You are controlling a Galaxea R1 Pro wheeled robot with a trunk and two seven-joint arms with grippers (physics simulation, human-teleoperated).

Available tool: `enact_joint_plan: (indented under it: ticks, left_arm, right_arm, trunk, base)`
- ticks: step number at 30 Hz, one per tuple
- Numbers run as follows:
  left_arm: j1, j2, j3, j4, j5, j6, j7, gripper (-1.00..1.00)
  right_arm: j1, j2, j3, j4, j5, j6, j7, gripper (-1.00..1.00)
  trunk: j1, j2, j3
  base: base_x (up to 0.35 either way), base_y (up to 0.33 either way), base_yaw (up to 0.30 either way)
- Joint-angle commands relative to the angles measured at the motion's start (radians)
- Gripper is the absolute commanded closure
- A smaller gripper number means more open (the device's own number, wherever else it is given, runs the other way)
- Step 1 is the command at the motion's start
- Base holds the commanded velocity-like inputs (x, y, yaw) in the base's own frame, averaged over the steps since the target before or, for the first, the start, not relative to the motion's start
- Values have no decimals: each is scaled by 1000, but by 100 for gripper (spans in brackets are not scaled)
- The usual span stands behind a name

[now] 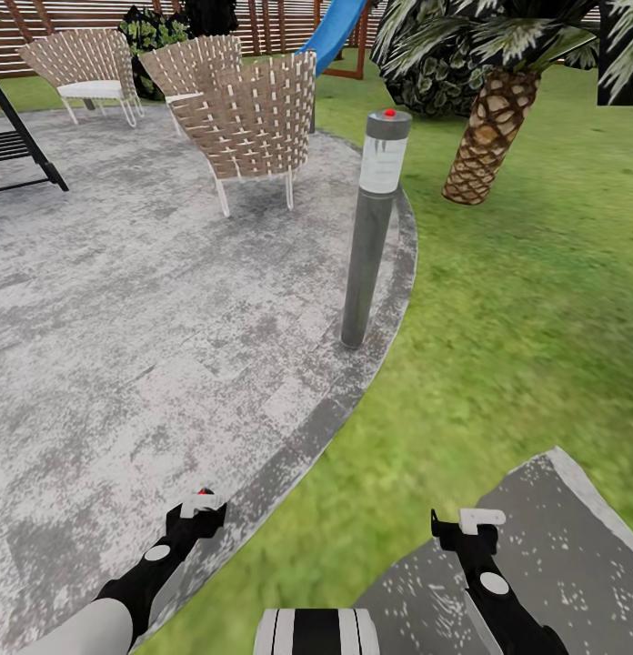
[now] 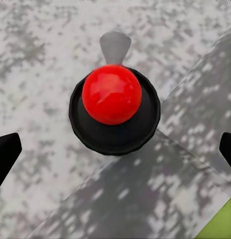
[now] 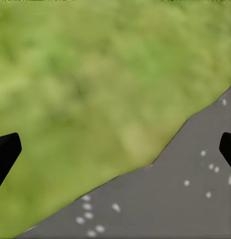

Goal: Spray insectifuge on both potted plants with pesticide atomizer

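The robot is standing at the edge of the patio (image 1: 125, 300), where the grey paving is meeting the lawn (image 1: 526, 300). No potted plant is showing here, so I judge the step in hand is getting to the plants, not spraying yet.

In the left wrist view a black round body with a red ball (image 2: 112, 94) on top and a grey nozzle (image 2: 115, 46) is sitting right under the camera, over the paving. I think this is the atomizer (image 2: 114, 124), seen from above. The left gripper (image 1: 197, 512) is showing a small red spot at its tip in the head view, at 7 o'clock. Its fingertips (image 2: 6, 149) are standing wide at both edges of the picture, not touching the black body, so whether they are grasping it I cannot tell.

The right gripper (image 1: 473, 528), at 5 o'clock, is hanging over grass and a slab (image 1: 553, 546); its jaws are released and are holding nothing.

A lamp post (image 1: 371, 227) is standing at 12 o'clock, chairs (image 1: 253, 118) at 11, and a palm (image 1: 494, 127) at 1.

The next move is probably calling for turning the base or head to search the lawn for the two small rosettes, then driving close with the nozzle pointing at them.
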State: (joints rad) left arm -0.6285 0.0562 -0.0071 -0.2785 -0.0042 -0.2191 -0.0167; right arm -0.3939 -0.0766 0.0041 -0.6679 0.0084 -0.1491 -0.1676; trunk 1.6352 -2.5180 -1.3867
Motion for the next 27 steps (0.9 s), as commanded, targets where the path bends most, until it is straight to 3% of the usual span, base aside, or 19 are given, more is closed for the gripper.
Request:
enact_joint_plan:
  ticks: [1, 27]
  left_arm:
    - [0, 0, -1, 1, 0, -4, -2, -100]
    - [0, 0, -1, 1, 0, -4, -2, -100]
  right_arm:
    - [0, 0, 1, 1, 1, -3, -3, -100]
    - [0, 0, 1, 1, 1, -3, -3, -100]
  trunk:
    - [0, 0, -1]
    - [0, 0, -1]
  base:
    - [19, 0, 0]
    - [23, 0, 0]
